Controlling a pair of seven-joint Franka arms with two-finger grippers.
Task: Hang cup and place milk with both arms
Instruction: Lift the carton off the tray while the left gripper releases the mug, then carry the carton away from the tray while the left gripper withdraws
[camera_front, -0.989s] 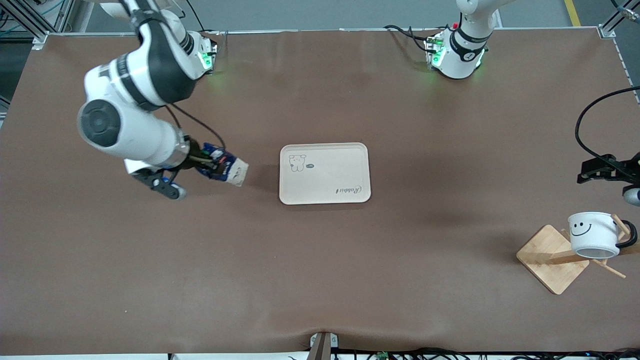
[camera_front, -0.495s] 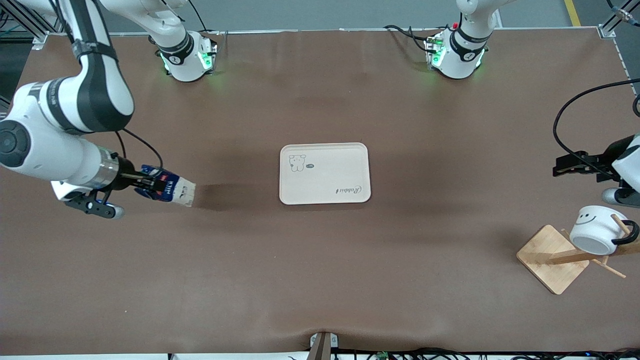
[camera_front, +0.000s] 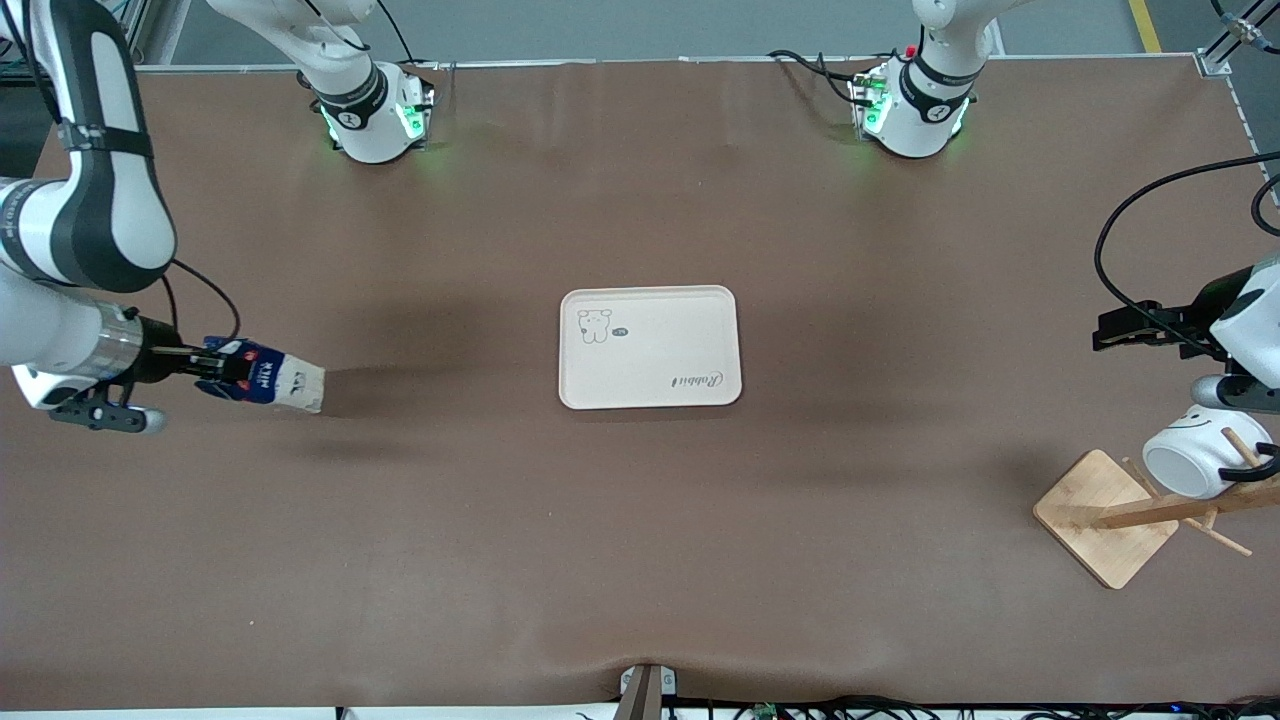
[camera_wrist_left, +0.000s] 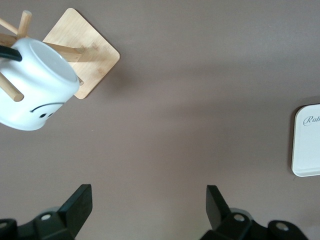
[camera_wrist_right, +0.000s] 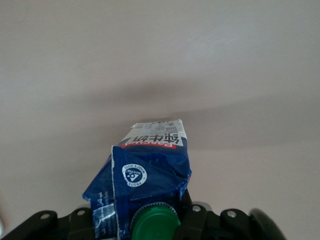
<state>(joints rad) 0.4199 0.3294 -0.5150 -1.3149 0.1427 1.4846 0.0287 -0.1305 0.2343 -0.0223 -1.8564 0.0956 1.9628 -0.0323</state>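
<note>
We watch the right end effector (camera_front: 205, 372), clenched on the milk (camera_front: 265, 376), swing away from the tray (camera_front: 650, 347) toward the table's edge; placement unfinished. The left end effector (camera_front: 1120, 328), released, leaves the cup (camera_front: 1190, 462) hung on the rack (camera_front: 1135, 515).

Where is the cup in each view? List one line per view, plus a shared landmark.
Front view: cup hangs on the wooden rack, at the left arm's end of the table.
Left wrist view: cup on the rack's pegs.
Right wrist view: not in it.
Shared landmark: the rack's square base.
</note>
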